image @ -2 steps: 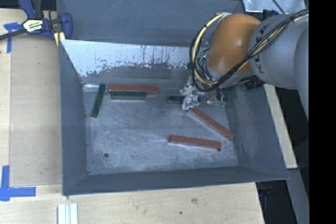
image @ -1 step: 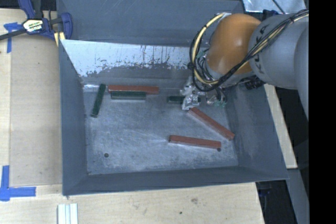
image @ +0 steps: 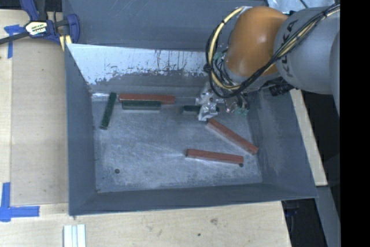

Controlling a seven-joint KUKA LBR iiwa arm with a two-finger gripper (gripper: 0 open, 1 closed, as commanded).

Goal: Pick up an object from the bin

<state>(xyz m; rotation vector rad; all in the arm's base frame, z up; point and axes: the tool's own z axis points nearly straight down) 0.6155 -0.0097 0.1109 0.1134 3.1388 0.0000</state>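
Within bin (image: 78, 142), brown and green sticks (image: 147, 99); claw (image: 207, 108) over slanted brown stick (image: 233, 137), grip unclear

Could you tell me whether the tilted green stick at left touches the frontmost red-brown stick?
Apart: the camera view shows bare bin floor between the green stick and the frontmost red-brown stick.

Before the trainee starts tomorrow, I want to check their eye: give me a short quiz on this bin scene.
1. True or false: the gripper is over the bin's left half.
2. How many red-brown sticks lie in the bin? A two, B three, C five.
3. Fill in: the tilted dark green stick lies toward the view's ____ side.
Key: 1 false, it is right of centre, near the back wall. 2 B. 3 left.
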